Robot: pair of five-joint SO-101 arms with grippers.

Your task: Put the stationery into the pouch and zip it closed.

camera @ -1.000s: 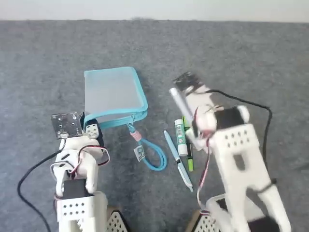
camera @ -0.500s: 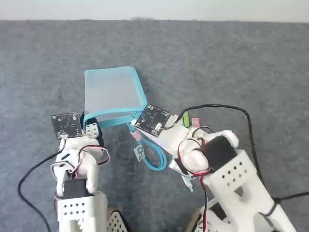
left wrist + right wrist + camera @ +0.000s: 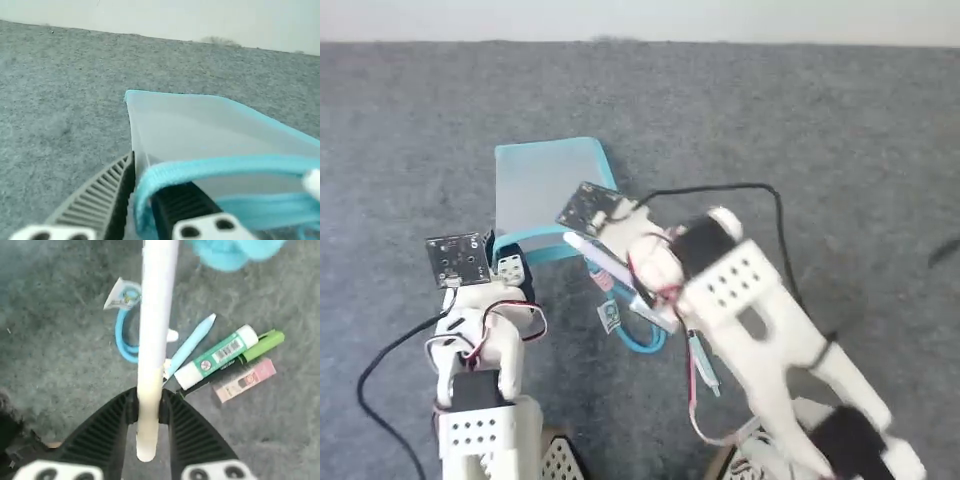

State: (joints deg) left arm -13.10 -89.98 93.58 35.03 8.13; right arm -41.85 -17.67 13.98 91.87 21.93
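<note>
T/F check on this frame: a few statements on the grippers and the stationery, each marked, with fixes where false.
1. The right gripper is shut on a white pen. True.
2. The left gripper is open, off the pouch. False: it is shut on the pouch's teal edge.
3. The glue stick is inside the pouch. False: it lies on the table, between the blue pen and the green marker.
4. A pink eraser lies on the table beside the green marker. True.
</note>
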